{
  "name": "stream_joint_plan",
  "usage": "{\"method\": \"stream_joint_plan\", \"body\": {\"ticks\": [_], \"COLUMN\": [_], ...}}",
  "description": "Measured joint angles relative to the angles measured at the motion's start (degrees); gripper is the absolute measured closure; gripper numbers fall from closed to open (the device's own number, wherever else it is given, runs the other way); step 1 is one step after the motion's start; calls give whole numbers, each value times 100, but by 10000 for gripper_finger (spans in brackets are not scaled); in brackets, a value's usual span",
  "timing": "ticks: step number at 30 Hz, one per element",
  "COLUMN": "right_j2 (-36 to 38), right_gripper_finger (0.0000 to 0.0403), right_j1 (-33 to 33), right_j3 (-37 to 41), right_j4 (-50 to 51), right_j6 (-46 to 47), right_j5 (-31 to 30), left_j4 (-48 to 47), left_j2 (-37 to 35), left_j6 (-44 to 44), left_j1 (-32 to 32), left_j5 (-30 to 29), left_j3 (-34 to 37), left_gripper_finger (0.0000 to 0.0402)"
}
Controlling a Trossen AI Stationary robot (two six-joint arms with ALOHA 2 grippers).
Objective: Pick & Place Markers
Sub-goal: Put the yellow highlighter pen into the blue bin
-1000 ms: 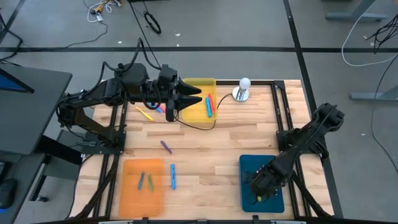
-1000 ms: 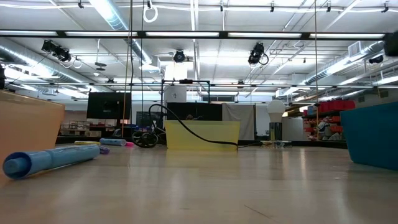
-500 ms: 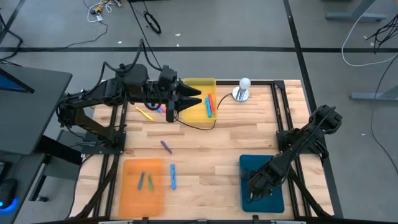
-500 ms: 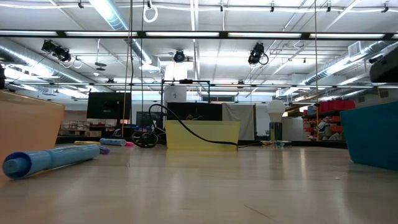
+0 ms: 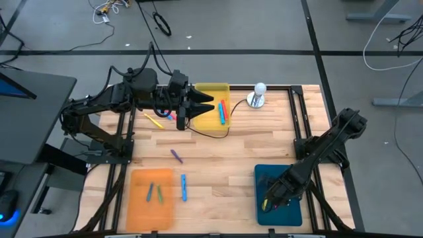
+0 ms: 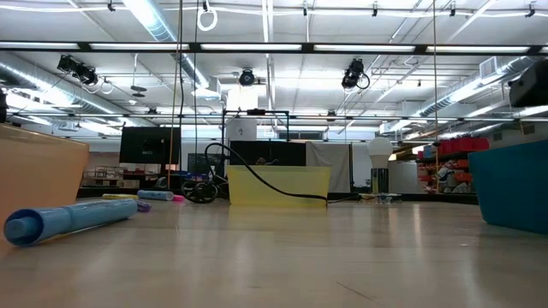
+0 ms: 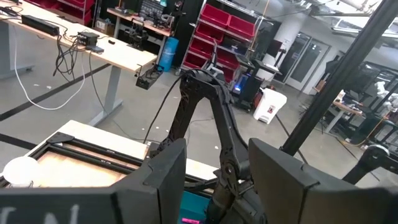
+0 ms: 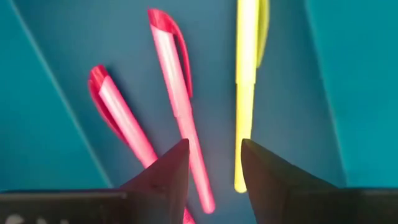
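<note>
The wooden table (image 5: 218, 158) carries a yellow tray (image 5: 210, 106) at the far side, an orange tray (image 5: 151, 196) near left and a teal tray (image 5: 277, 198) near right. The left gripper (image 5: 198, 106) hangs over the yellow tray with its fingers apart and empty, while the right gripper (image 5: 277, 196) points down into the teal tray, fingers (image 8: 165, 171) slightly parted, holding nothing. Two pink markers (image 8: 177, 99) and a yellow marker (image 8: 246, 81) lie in the teal tray; a blue marker (image 5: 184, 188) lies just right of the orange tray.
</note>
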State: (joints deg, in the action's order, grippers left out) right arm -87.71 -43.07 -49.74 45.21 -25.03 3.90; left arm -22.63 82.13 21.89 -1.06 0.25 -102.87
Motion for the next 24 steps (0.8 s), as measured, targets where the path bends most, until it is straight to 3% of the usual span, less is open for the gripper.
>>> {"method": "stream_joint_plan", "body": {"ticks": [8,18,24], "right_j2": [1056,2640,3176], "right_gripper_finger": [261,261,261], "right_j1": [0,44,102], "right_j3": [0,-2,-2], "right_j4": [-35,-976,-2196], "right_j6": [807,1475,1573], "right_j5": [-44,-1477,-2122], "left_j4": [1,2,2], "left_j2": [0,0,0], "left_j6": [-5,-18,-18], "left_j1": [0,0,1], "left_j5": [1,4,4], "left_j3": [0,0,0], "left_gripper_finger": [223,223,223]}}
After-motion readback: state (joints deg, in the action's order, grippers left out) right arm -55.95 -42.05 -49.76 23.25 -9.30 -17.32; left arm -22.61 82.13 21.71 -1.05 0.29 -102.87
